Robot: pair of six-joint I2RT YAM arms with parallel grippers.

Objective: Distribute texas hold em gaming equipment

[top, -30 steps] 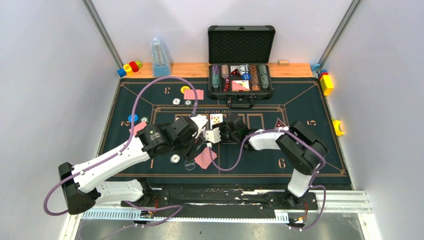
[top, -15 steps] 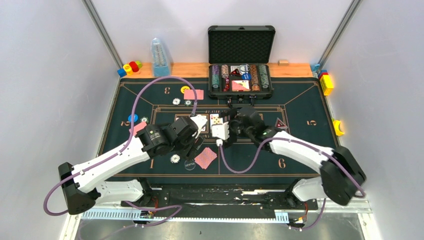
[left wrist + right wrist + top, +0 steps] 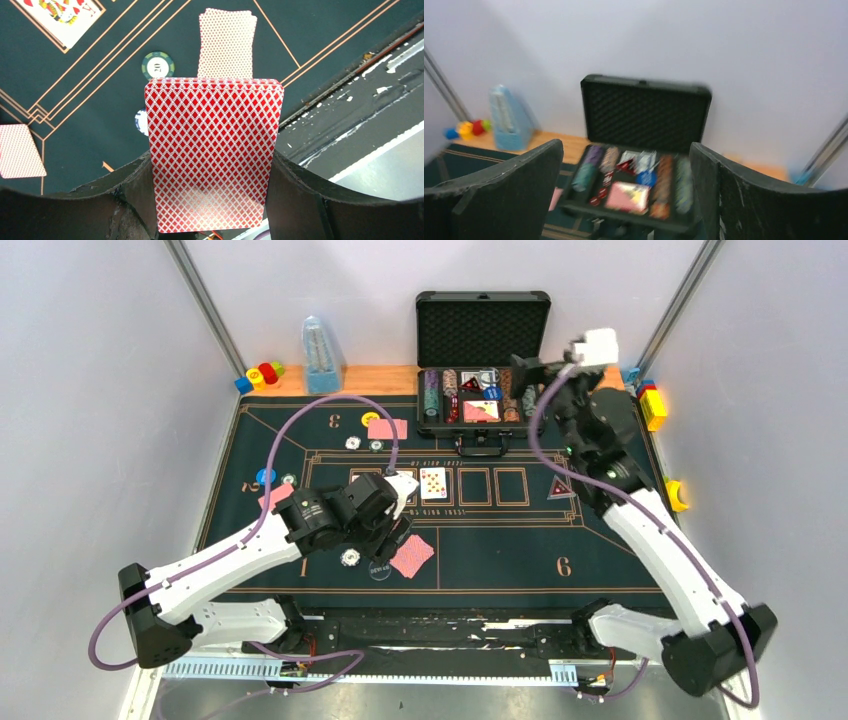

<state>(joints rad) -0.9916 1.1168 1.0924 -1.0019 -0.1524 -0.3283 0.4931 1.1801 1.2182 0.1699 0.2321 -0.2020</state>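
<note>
Red diamond-backed playing cards point(image 3: 214, 150), a deck, sit clamped in the left gripper point(image 3: 212, 172) above the dark green felt mat point(image 3: 600, 530) (several face-up cards point(image 3: 432, 481) dealt). Farther back, the right gripper point(image 3: 626, 155) hangs wide open, empty, before the open black case point(image 3: 482, 330); returning to the dealt cards seems next.
</note>
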